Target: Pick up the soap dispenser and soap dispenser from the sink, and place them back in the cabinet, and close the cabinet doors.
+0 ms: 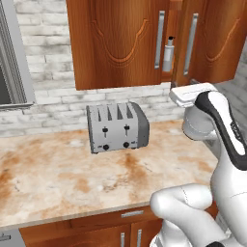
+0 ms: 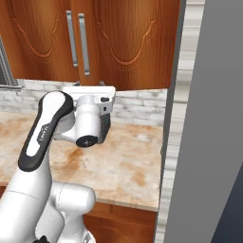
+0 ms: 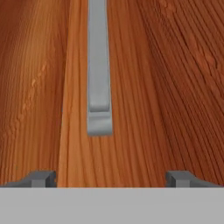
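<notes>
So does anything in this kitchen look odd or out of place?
Only one thing: the cabinet doors are not quite shut. Through the gap between them, a slim white soap dispenser with a black top shows inside. The toaster stands upright on the counter, and nothing looks spilled or damaged.

Two reddish-brown cabinet doors (image 2: 95, 42) stand slightly ajar side by side on the far wall, their long silver bar handles (image 2: 78, 42) close together near the left; below them runs a strip of pale brick wall (image 2: 137, 107); the white arm (image 2: 47, 137) rises at the near left over the marbled tan worktop (image 2: 128, 166), its hand pointing away towards the doors; a tall grey panel (image 2: 209, 142) fills the right side.
</notes>
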Controlling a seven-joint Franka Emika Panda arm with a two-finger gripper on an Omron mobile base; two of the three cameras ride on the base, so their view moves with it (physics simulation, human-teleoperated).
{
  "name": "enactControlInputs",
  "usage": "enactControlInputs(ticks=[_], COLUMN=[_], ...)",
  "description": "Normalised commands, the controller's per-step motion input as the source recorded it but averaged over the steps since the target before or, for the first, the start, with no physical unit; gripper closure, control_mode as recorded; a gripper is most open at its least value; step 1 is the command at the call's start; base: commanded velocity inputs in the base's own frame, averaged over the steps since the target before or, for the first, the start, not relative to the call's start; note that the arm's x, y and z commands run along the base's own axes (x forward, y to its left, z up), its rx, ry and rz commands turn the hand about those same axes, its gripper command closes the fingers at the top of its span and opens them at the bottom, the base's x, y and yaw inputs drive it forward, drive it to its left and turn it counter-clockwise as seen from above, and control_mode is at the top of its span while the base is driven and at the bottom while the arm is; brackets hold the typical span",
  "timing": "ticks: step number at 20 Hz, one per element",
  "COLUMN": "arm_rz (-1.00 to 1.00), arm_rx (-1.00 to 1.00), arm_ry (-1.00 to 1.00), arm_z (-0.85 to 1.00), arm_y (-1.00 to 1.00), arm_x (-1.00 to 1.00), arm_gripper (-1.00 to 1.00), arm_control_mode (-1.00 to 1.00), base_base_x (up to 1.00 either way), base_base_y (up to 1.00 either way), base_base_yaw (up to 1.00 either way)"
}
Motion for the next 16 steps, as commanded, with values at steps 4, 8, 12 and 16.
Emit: enactControlInputs(ticks=[4,8,12,16], arm_rz=[0.0,0.0,0.01,0.01], arm_rx=[0.0,0.0,0.0,0.0], arm_ry=[0.0,0.0,0.0,0.0], arm_z=[0.0,0.0,0.0,0.0], arm_y=[0.0,-0.03,-0.01,0.0], arm_x=[0.48,0.35,0.28,0.19], arm_gripper=[-1.0,-1.0,-1.0,-1.0], arm_control_mode=[-1.0,-1.0,-1.0,-1.0], base_base_x=[0.0,0.0,0.0,0.0], base_base_y=[0.0,0.0,0.0,0.0], base_base_yaw=[0.0,0.0,0.0,0.0])
